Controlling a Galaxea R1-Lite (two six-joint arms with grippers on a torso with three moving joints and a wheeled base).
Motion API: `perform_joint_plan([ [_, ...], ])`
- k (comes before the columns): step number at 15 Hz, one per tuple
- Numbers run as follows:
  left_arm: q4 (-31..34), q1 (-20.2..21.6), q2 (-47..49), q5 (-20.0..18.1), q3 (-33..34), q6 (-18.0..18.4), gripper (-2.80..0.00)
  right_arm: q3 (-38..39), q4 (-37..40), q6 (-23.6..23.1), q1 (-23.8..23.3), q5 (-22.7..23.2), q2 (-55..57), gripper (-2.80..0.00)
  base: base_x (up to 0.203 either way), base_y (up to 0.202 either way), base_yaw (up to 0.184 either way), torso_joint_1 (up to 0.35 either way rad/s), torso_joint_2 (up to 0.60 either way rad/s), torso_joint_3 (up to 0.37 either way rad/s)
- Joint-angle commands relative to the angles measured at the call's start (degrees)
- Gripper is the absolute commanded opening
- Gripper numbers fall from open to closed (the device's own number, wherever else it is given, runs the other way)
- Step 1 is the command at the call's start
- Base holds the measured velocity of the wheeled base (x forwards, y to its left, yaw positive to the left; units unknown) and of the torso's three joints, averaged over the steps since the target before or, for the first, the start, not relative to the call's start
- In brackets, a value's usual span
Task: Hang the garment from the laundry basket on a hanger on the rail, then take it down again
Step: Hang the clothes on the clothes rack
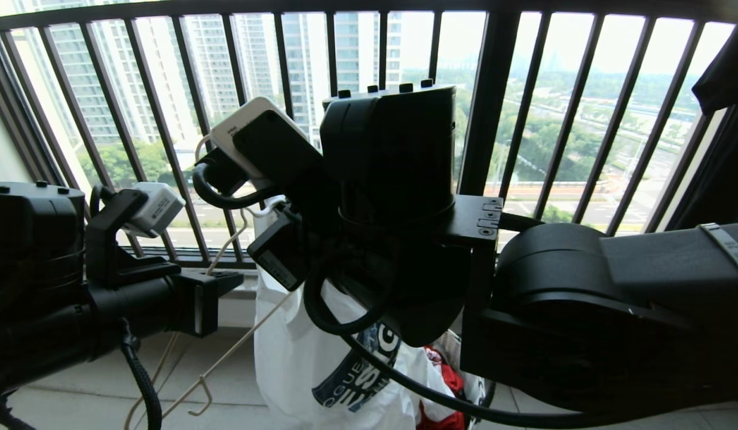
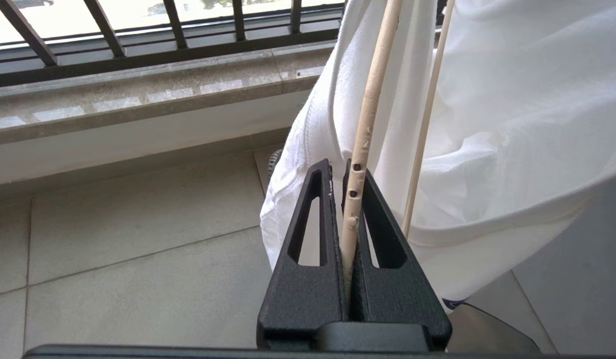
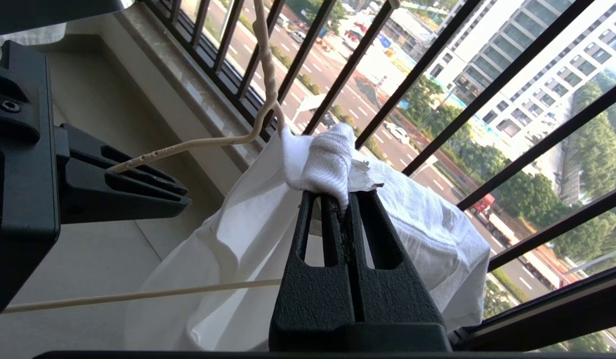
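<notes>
While both arms are raised before the window railing, the scene reads as follows.

Left end effector: jaws closed narrow on the hanger wire; the wire runs up between the two black fingers and out past their tips. In the head view this end effector sits at the left, level with the window sill.

Right end effector: jaws pressed together on a bunched fold of the ribbed collar of the garment, with cloth standing up above the fingertips. In the head view the fingers are hidden behind the arm's own wrist housing.

Hanger: thin pale wire, tilted; one shoulder slopes down to a notched end near the floor, lower left of the garment. In the right wrist view the twisted neck rises in front of the railing bars, and one wire leads across into the left end effector.

Garment: white T-shirt, hanging in loose folds below the two end effectors, dark lettered logo facing the head camera. It lies against the hanger wires in the left wrist view.

Red cloth: just beside the garment's lower edge, partly hidden by the right arm.

Window railing: black bars, behind everything, above a stone sill.

Floor: pale tiles.
</notes>
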Motion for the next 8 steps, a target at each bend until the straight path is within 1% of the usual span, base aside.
perform_joint_plan([
  [1,-3.4,-0.1,1.2,1.1,0.9,-0.5,-2.8,-0.9,-1.1,-0.2,0.0,-0.5,0.3,-2.8,0.0,0.0,0.0,0.0,0.0,0.0],
  [2,-5.7,-0.2,1.2,1.2,1.9,-0.4,-2.8,-2.6,-1.4,-0.2,0.0,-0.8,1.4,-2.8,0.0,0.0,0.0,0.0,0.0,0.0],
  [4,-11.0,-1.7,1.5,1.5,4.2,-0.3,-2.8,-7.6,-1.3,-0.3,-0.8,-2.4,4.1,-2.8,0.0,0.0,0.0,0.0,0.0,0.0],
  [7,-16.0,-4.0,3.1,4.2,6.3,-0.3,-2.8,-11.1,-0.8,-0.4,-1.2,-2.9,6.4,-2.8,0.0,0.0,0.0,0.0,0.0,0.0],
  [8,-18.9,-4.9,3.6,4.8,7.3,-0.2,-2.8,-11.9,-0.6,-0.4,-1.2,-2.9,7.2,-2.8,0.0,0.0,0.0,0.0,0.0,0.0],
])
